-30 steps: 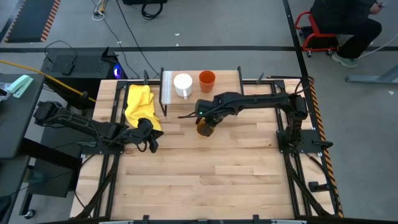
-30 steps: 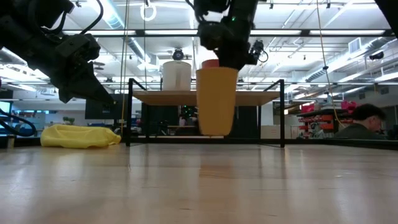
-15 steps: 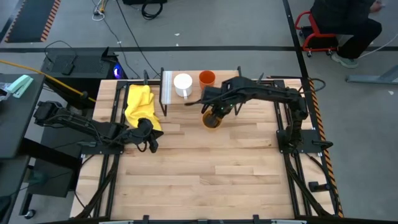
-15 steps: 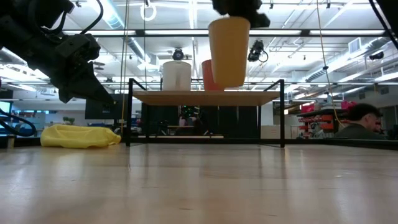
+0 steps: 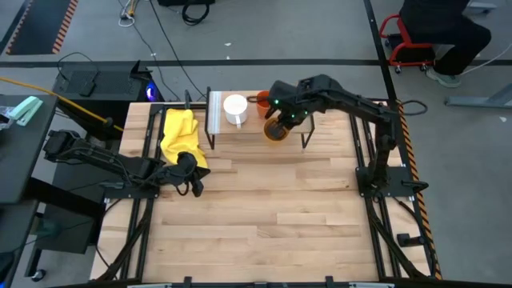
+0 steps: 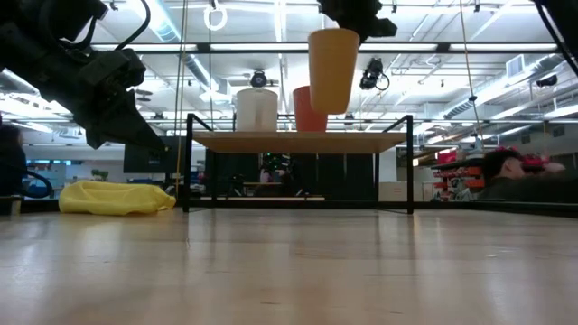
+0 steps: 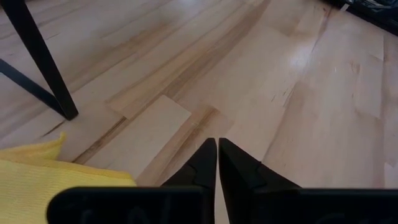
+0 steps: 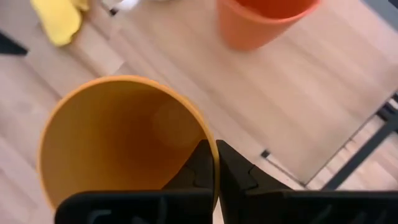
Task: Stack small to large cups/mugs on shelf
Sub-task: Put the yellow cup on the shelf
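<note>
The table [image 5: 264, 216] is pale wood in glued strips, smooth with a soft sheen. The shelf [image 6: 298, 142] pairs a light wooden plank with thin black metal legs. The yellow cup [image 8: 118, 143] and orange cup [image 8: 261, 22] look like smooth matt plastic — the white mug [image 5: 235, 106] glossier. At nine o'clock, the yellow cloth [image 5: 179, 134] lies soft and rumpled.

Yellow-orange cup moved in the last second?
Yes. The right gripper lifted the yellow-orange cup from tabletop height to above the shelf plank, next to the orange-red cup.

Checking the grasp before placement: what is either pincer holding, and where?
The right pincer pinches the yellow-orange cup by its rim; the left pincer holds nothing.
</note>
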